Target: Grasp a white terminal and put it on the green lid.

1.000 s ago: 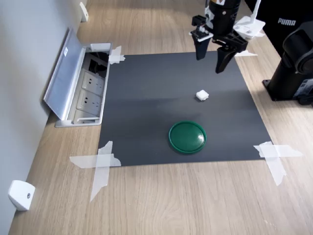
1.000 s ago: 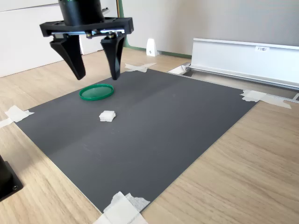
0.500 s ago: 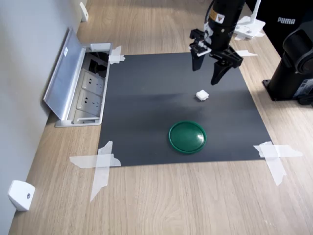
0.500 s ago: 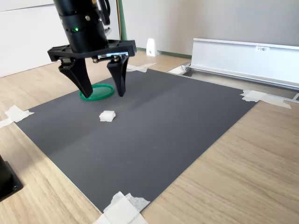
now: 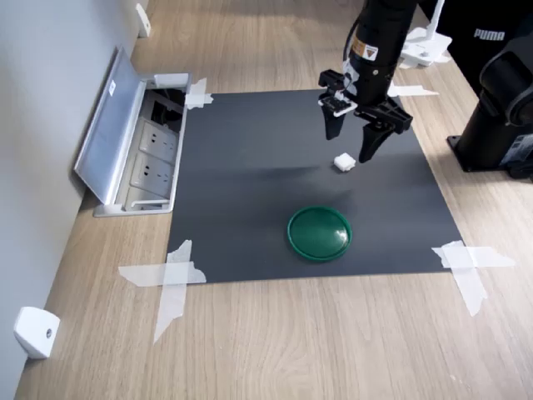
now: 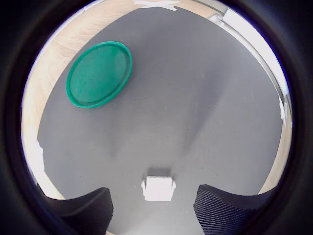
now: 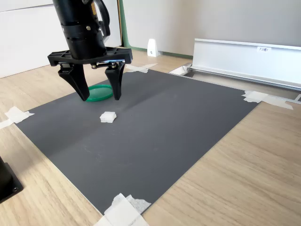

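A small white terminal lies on the dark grey mat. My gripper hangs open just above it, a finger on either side, not touching it. The black fingertips frame the terminal in the wrist view. The green lid lies flat on the mat, a short way nearer the camera than the terminal in the first exterior view and partly behind my gripper in the second exterior view.
The mat is taped to a wooden table at its corners. An open floor socket box with a metal flap sits at the first exterior view's left. A black arm base stands at the first exterior view's right. A white bracket lies near the corner.
My gripper has come down toward the terminal, still open. The terminal and lid have not moved.
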